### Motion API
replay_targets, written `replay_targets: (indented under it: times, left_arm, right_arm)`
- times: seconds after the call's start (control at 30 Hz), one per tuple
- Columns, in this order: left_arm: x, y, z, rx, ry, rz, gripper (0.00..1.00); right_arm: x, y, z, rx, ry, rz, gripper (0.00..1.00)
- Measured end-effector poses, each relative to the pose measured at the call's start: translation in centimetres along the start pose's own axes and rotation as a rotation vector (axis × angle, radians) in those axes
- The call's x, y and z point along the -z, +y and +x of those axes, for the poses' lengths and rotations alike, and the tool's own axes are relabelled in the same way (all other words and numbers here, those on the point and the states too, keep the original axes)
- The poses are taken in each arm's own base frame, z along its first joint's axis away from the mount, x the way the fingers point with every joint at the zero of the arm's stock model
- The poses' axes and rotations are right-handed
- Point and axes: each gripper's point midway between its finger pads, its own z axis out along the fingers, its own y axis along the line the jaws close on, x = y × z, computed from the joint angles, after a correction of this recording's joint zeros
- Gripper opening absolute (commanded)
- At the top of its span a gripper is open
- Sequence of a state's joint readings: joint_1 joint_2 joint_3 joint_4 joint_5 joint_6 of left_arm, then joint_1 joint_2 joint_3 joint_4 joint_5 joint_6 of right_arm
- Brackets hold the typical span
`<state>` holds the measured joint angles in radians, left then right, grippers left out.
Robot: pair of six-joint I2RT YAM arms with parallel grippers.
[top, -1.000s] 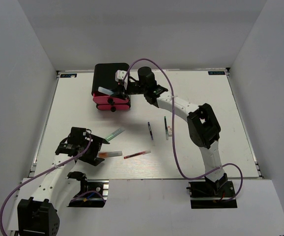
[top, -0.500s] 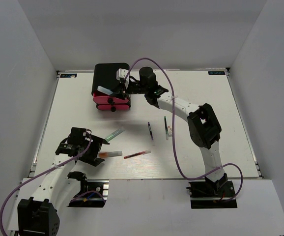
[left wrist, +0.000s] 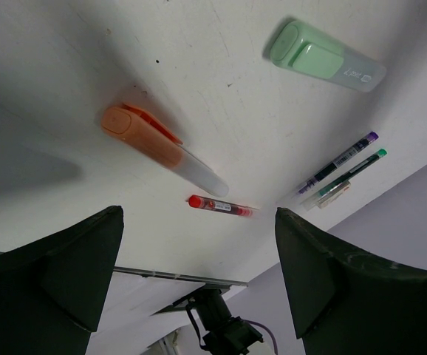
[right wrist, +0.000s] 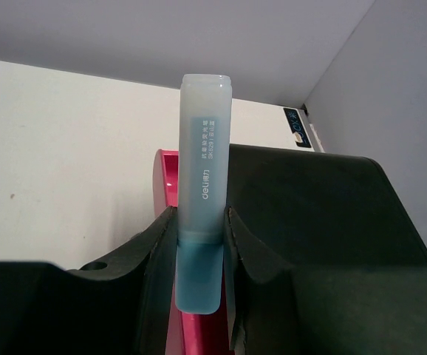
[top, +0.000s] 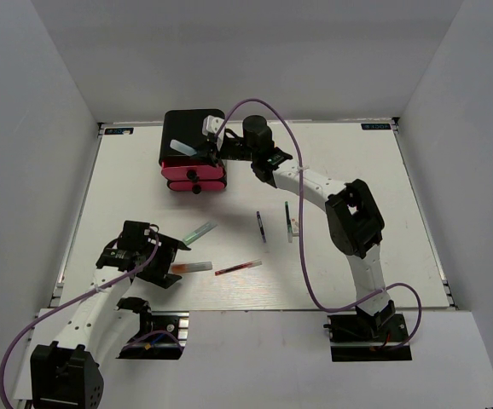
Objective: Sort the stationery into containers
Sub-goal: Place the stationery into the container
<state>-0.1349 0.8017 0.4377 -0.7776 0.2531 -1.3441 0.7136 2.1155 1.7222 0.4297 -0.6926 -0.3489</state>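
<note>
**blue marker held over the drawer box**

from above: the right gripper [top: 205,146] is out at the far edge of the table [top: 357,273], left of its middle. it is clamped on the light-blue marker [top: 182,147], which lies crosswise above the black box [top: 182,126] and its pink drawers [top: 194,177]. the left gripper [top: 163,260] hangs near the near-left corner, just beside the orange marker [top: 194,267]. the green marker [top: 200,230], red pen [top: 238,267], two dark pens [top: 261,227] and a small white block [top: 294,225] lie loose mid-table.

left wrist: its jaws stand wide apart with nothing between them. the orange marker [left wrist: 143,137], green marker [left wrist: 324,55] and red pen [left wrist: 219,206] lie below.

right wrist: the fingers [right wrist: 154,251] pinch the light-blue marker [right wrist: 205,170] low on its barrel, so most of it sticks out past them. a pink drawer edge [right wrist: 166,177] shows beneath; i cannot tell which drawer it is.

i'd judge the marker light, stiff and smooth plastic. it could slip or swing in so low a pinch, and a hold nearer its middle looks safer.
</note>
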Motion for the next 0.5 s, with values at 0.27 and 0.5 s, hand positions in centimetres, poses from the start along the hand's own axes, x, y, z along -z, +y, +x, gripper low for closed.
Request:
replay_targets:
  times: [0.27, 0.5]
  left_arm:
    - [0.0, 0.0, 0.0, 0.000, 0.001, 0.000, 0.94]
    - [-0.1, 0.2, 0.0, 0.002, 0.002, -0.005, 0.94]
  right_arm:
    - [0.0, -0.4, 0.4, 0.030, 0.013, 0.014, 0.12]
    - [-0.2, 0.0, 2.3, 0.033, 0.041, 0.001, 0.15]
